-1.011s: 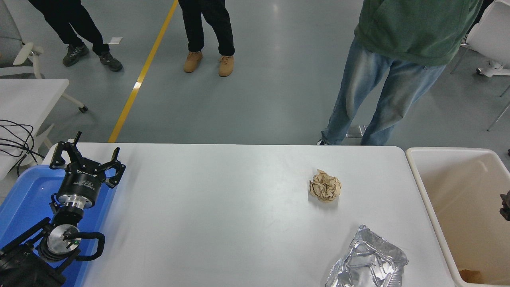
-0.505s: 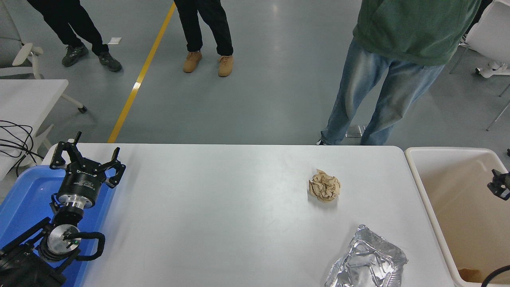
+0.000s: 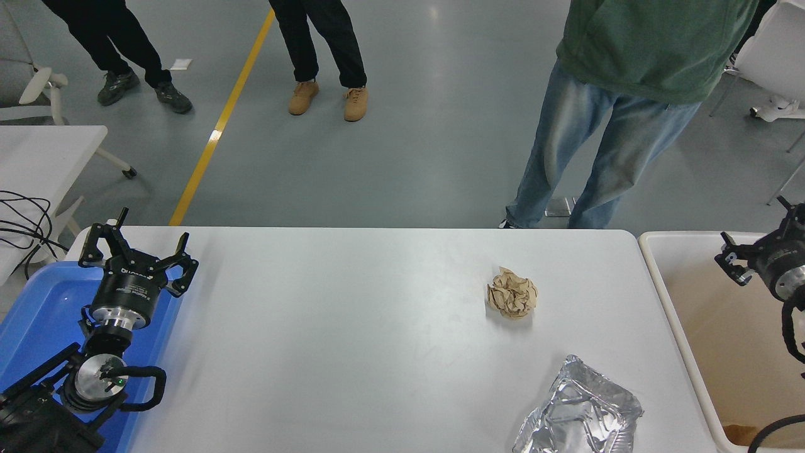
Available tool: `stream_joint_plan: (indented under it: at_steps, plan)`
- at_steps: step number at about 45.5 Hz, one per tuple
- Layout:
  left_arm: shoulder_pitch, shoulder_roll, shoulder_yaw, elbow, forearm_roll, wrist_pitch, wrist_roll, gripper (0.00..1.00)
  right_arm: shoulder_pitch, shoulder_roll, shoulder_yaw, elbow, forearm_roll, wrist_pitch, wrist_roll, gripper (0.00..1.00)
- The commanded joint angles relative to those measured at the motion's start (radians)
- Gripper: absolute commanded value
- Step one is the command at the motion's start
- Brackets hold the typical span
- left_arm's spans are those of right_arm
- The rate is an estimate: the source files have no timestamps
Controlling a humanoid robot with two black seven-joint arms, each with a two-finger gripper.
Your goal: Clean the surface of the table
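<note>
The white table surface (image 3: 346,327) carries a crumpled ball of brown paper (image 3: 512,293) right of centre and a crumpled sheet of silver foil (image 3: 578,409) at its front right. My right gripper (image 3: 753,229) hangs open and empty above the beige bin (image 3: 666,302), well to the right of the paper ball. Over the table's left end, my left gripper (image 3: 136,246) is parked open with nothing in it.
A blue tray (image 3: 38,314) lies under the left arm. A brown scrap (image 3: 742,433) sits in the bin's near corner. A person in jeans (image 3: 597,145) stands at the far edge; two others stand further back. A smaller table with cables (image 3: 31,182) is at the left.
My right gripper has come into view from the right edge, moving up and leftward over the bin. The left arm, paper and foil have not moved.
</note>
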Motion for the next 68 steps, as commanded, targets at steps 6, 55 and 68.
stream_joint_plan:
  at_steps: [6,55,68]
  plan:
    - [0.000,-0.001,0.000,0.000,0.000,0.000,0.000,0.99,-0.010,0.090,0.008,0.018,-0.004,0.027,0.086,1.00]
    - [0.000,-0.001,0.000,0.000,0.000,0.000,0.000,0.99,-0.014,-0.084,-0.124,0.458,-0.247,0.120,0.077,1.00]
    - [0.000,0.001,0.000,0.000,0.000,0.000,0.000,0.99,-0.014,-0.193,-0.109,0.519,-0.562,0.120,0.088,1.00]
